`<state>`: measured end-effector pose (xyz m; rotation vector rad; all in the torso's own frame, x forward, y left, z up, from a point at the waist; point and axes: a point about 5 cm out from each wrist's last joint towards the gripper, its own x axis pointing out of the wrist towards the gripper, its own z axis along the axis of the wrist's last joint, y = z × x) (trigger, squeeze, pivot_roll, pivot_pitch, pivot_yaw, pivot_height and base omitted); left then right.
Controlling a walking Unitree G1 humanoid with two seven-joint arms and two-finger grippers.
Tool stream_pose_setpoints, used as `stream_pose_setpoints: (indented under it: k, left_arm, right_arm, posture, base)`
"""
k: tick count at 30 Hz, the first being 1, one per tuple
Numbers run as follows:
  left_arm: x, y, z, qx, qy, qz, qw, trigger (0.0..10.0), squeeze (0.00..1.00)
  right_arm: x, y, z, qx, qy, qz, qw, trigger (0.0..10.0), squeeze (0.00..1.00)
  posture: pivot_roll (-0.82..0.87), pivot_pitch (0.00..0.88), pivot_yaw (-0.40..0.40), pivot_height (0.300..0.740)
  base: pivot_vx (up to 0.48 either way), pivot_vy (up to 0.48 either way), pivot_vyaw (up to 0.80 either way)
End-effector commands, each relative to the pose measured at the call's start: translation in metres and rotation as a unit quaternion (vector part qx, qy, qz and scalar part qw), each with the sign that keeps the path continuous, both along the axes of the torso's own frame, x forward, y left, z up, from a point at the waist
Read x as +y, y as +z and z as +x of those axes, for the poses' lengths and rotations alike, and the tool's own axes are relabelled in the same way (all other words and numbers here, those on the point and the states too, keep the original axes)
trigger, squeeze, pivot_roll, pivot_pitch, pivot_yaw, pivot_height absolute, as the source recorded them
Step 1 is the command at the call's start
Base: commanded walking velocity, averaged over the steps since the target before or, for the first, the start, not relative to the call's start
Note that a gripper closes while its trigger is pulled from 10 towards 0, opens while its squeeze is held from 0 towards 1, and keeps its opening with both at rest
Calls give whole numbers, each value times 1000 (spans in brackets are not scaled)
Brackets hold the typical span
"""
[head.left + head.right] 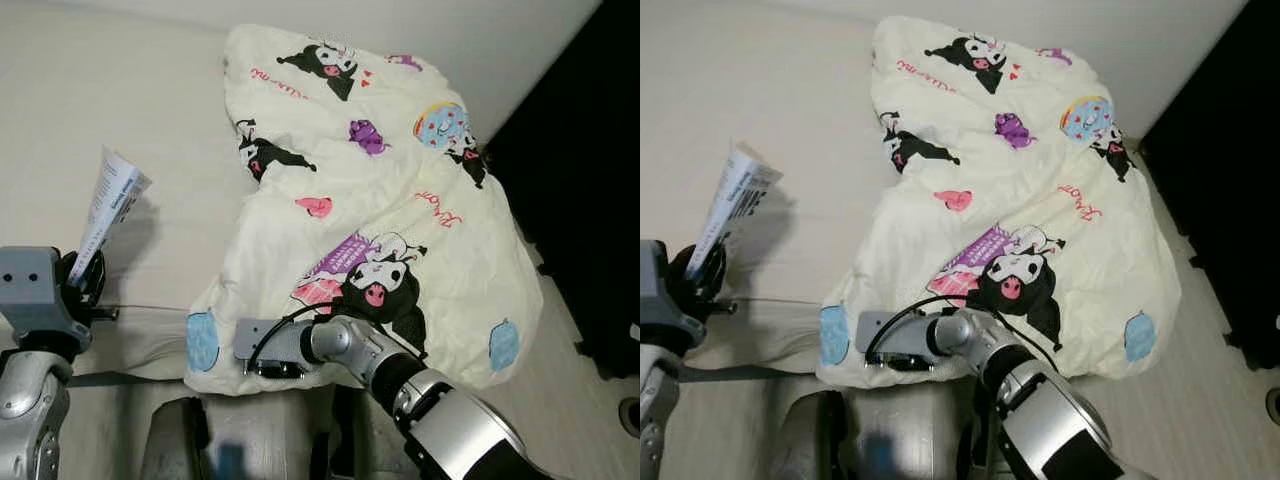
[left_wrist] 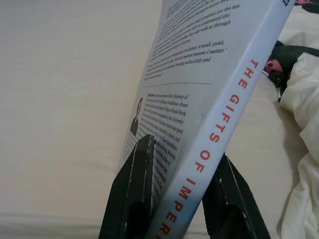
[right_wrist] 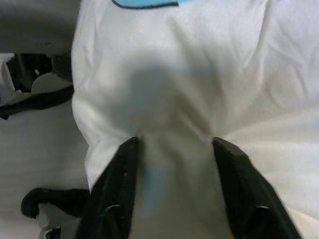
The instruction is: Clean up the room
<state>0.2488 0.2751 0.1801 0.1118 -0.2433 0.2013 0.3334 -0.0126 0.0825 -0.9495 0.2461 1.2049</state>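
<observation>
A white paperback book [image 1: 110, 205] stands tilted above the cream bed [image 1: 120, 110], with my left gripper [image 1: 85, 275] shut on its lower end. The left wrist view shows the spine [image 2: 214, 129] with red letters between my left gripper's two black fingers [image 2: 183, 149]. A cream cartoon-print blanket [image 1: 380, 180] lies crumpled across the right half of the bed. My right gripper [image 3: 174, 144] is at the blanket's near edge, its fingers [image 3: 119, 184] open over the fabric. In the eye views that wrist [image 1: 270, 345] sits at the hem.
The bed's near edge [image 1: 110, 355] runs just in front of my body. A dark mass [image 1: 590, 200] stands along the right side, with pale floor [image 1: 560, 400] between it and the bed. A pale wall [image 1: 490, 40] lies behind the blanket.
</observation>
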Motion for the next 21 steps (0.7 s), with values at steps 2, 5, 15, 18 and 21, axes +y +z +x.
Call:
stream_pose_setpoints:
  k: [2,5,15,18,21]
  left_arm:
    - [9,-9,-7,30,20,1,999,10000,0]
    - [9,-9,-7,31,21,1,999,10000,0]
    - [10,-7,-8,31,26,2,999,10000,0]
    - [10,-7,-7,32,26,1,999,10000,0]
    - [10,-7,-6,32,26,-1,999,10000,0]
  right_arm:
    - [-11,-14,-5,20,-14,-21,999,0,0]
    - [-11,-14,-5,20,-14,-21,999,0,0]
    - [-16,-17,-6,32,-14,-13,999,0,0]
    - [-14,-18,-9,52,-3,-6,999,0,0]
    - [-5,-23,-22,109,48,2,993,0,0]
  posture:
    - [236,386,-208,571]
    - [235,384,-208,571]
    - [220,374,-202,571]
    - [215,374,-203,571]
    - [207,375,-199,571]
  base:
    - [0,0,0]
    - [0,0,0]
    - [0,0,0]
    - [0,0,0]
    - [0,0,0]
